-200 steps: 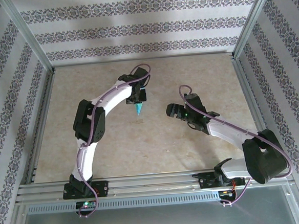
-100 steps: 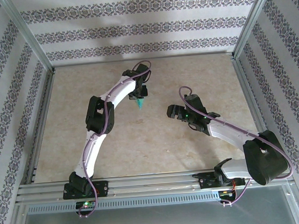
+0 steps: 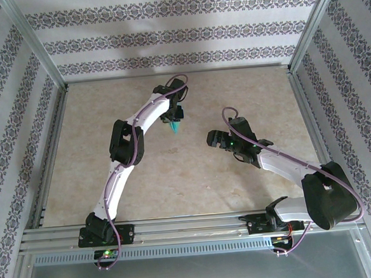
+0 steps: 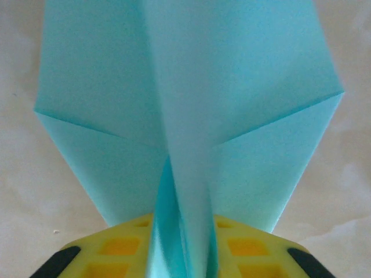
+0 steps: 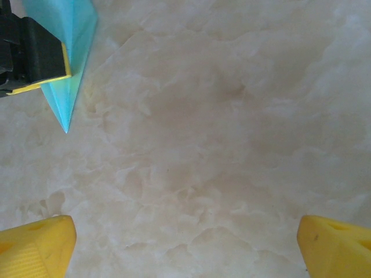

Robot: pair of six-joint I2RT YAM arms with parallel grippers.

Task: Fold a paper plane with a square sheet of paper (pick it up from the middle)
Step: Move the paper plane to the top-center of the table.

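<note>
From where I stand, the folding looks to me almost finished. The square sheet of paper [image 4: 232,87] is not a flat square any more. It has a narrow fold along its middle and two wings with slanted creases, one on each side, and it runs to a sharp tip that sticks out past the left fingers.

The middle fold stands between the left fingers [image 4: 116,246], and the wings spread out to both sides beyond them. The paper fills the gap between these fingers. Whether they press it firmly or only loosely, I cannot tell.

The right fingers [image 5: 35,243] are spread wide with nothing between them, only the bare worktop [image 3: 175,171] under them. The plane is well apart from them, ahead and to their left.

What is left, in my judgement, is small: perhaps to sharpen a crease, and then to let go of the plane or lay it down.

By my count there is one sheet of paper, two arms, and two fingers on each arm, so four fingers together.
</note>
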